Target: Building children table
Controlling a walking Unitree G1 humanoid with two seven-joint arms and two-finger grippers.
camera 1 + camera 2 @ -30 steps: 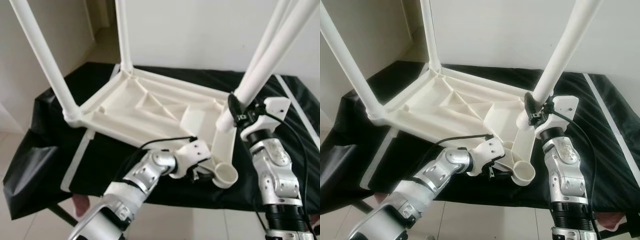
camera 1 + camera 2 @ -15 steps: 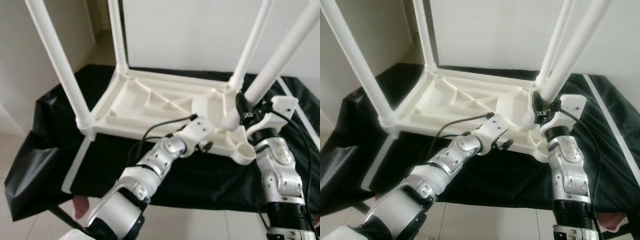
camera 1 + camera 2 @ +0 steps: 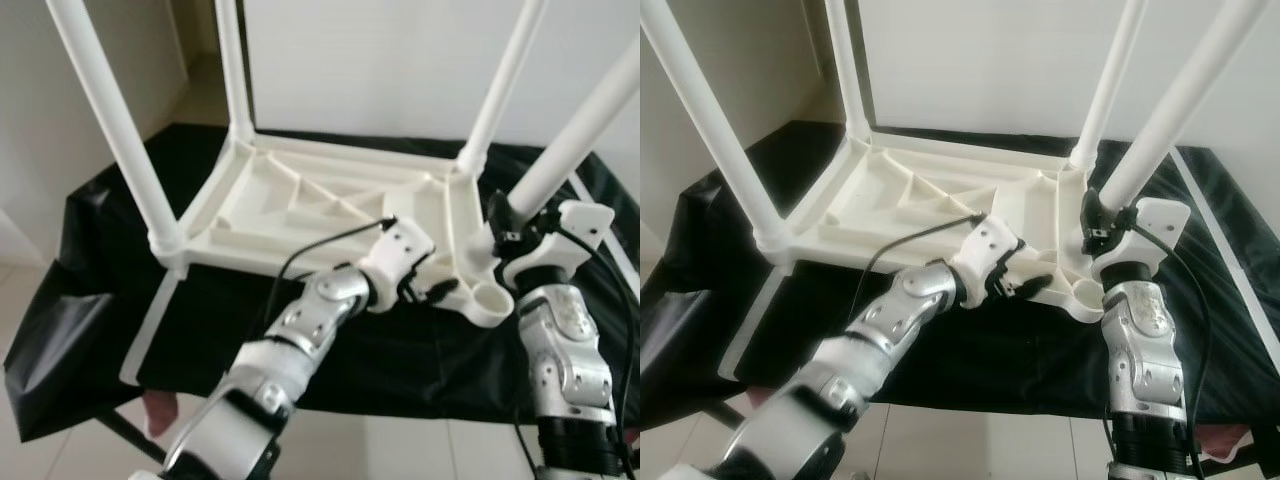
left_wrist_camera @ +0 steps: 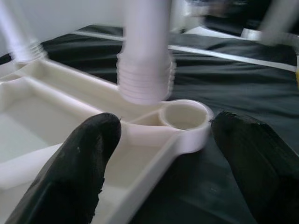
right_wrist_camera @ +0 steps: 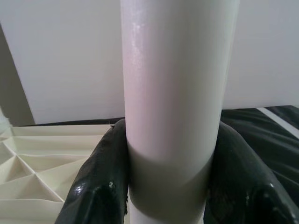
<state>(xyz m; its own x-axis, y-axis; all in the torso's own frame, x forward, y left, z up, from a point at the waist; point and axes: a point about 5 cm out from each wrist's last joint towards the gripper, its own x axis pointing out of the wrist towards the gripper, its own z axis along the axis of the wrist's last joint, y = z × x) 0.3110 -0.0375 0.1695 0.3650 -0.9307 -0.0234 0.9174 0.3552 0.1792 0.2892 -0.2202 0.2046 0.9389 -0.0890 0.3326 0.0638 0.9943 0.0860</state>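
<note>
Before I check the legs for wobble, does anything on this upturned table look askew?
Not really. The fourth leg, held by the right end effector, stands nearly in line with the three fitted legs, and its threaded end hangs beside the empty corner socket, not in it. The left end effector is open around that corner.

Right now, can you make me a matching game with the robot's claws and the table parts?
Things:
1. right claw
2. left claw
3. empty socket
4. cloth

States:
A. black, under the table
B. open, either side of the corner
C. shut on a white leg
D. round hole, no leg in it yet

Pairs: 1-C, 2-B, 3-D, 4-A
</note>
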